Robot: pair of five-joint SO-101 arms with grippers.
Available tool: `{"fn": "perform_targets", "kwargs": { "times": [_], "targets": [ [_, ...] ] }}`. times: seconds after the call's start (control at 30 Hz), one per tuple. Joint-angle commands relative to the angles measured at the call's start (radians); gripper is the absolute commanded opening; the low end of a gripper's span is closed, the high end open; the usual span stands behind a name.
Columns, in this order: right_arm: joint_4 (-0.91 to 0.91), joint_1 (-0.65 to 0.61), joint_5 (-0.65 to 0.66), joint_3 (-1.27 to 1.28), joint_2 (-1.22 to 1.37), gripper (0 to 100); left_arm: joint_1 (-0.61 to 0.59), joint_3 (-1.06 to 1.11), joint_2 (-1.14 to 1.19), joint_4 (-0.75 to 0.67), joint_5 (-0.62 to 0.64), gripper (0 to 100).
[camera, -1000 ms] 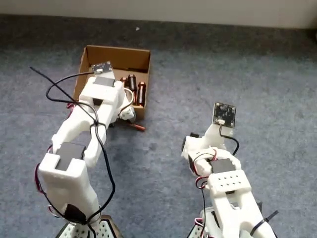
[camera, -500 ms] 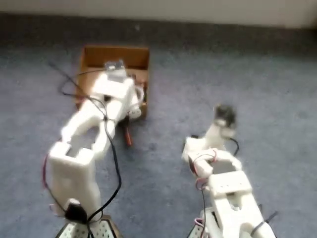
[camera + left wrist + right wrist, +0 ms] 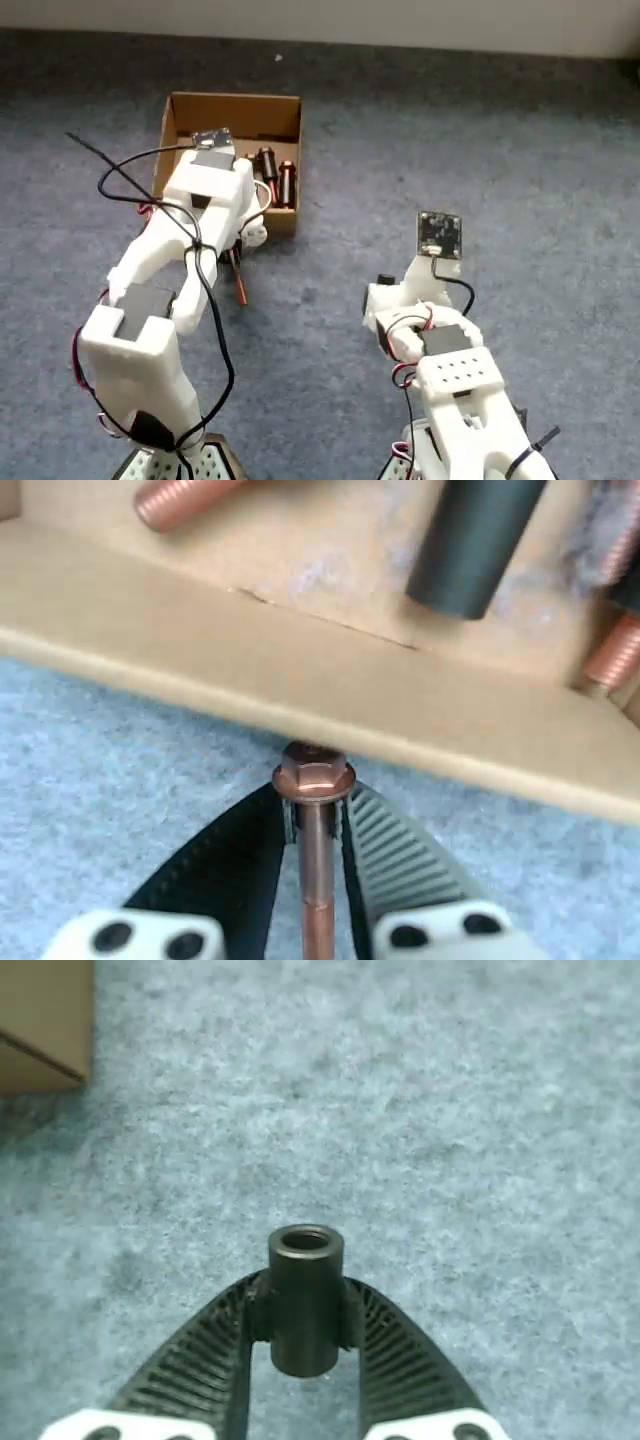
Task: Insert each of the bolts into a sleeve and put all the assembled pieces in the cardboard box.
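1. Since a second ago, the left arm has swung its bolt [image 3: 238,280] from pointing toward the right of the frame, by the box's lower right corner, to hanging toward the lower edge. The right arm has edged slightly left.
2. Lower right in the high view, the right arm sits over the grey carpet [image 3: 450,120]. The right gripper [image 3: 305,1310] pinches a short dark sleeve [image 3: 305,1290] across its sides, leaving the open bore clear.
3. The sleeve looks rigid and fairly light. Being round, it would probably roll if set down, so the side grip that leaves the bore free seems right.
4. Left of centre, the left gripper [image 3: 315,800] is clamped on the bolt just under its hexagonal head, which sits close to the box's outer wall [image 3: 300,680].
5. The bolt looks stiff, slim and smooth. With such a narrow shank it could pivot between the fingers, so a hold near the head, with the threaded end free, should suit insertion.
6. Farthest, upper left, the cardboard box [image 3: 235,98] already holds assembled pieces [image 3: 285,183].
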Motion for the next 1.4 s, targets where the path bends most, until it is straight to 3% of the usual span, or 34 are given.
{"fn": "perform_targets", "kwargs": {
  "times": [0.0, 0.3, 0.63, 0.83, 1.07, 1.37],
  "targets": [
    [0.030, -0.061, 0.041, 0.004, -0.130, 0.5, 0.012, 0.151, -0.283, -0.060, -0.032, 0],
    [0.097, -0.234, 0.146, 0.165, -0.611, 0.5, 0.012, 0.562, -0.872, -0.311, -0.121, 0],
    [0.097, -0.377, 0.270, 0.289, -0.943, 0.5, 0.015, 0.797, -1.474, -0.456, -0.123, 0],
    [0.068, -0.492, 0.287, 0.300, -0.970, 0.5, 0.030, 0.848, -1.698, -0.473, -0.123, 0],
    [-0.045, -0.596, 0.287, 0.302, -0.970, 0.5, 0.206, 0.934, -1.885, -0.471, -0.215, 0],
    [-0.071, -0.599, 0.285, 0.300, -0.970, 0.5, 0.292, 1.049, -2.135, -0.465, -0.269, 0]
  ]
}}
